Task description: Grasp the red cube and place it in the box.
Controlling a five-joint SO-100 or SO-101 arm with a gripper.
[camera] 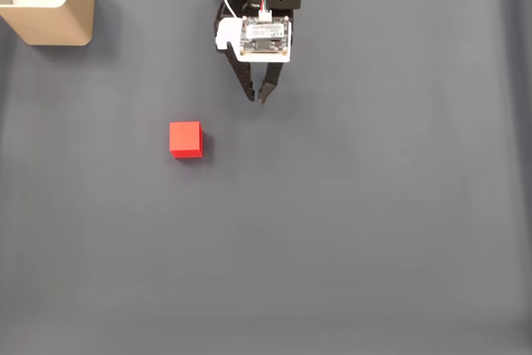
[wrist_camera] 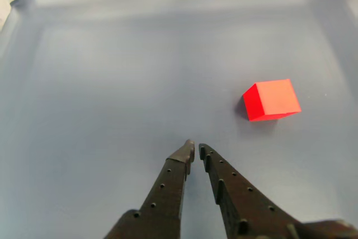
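We judge the task barely begun: the red cube [camera: 185,139] sits free on the grey worktop [camera: 374,230], well apart from the box [camera: 48,2] at the fixed view's top-left corner, while our hand [camera: 256,100] hovers near the cube, fingertips nearly together and empty.

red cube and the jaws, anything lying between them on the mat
Nothing. In the fixed view the stretch from the gripper to the red cube is bare grey mat; the wrist view shows the same.
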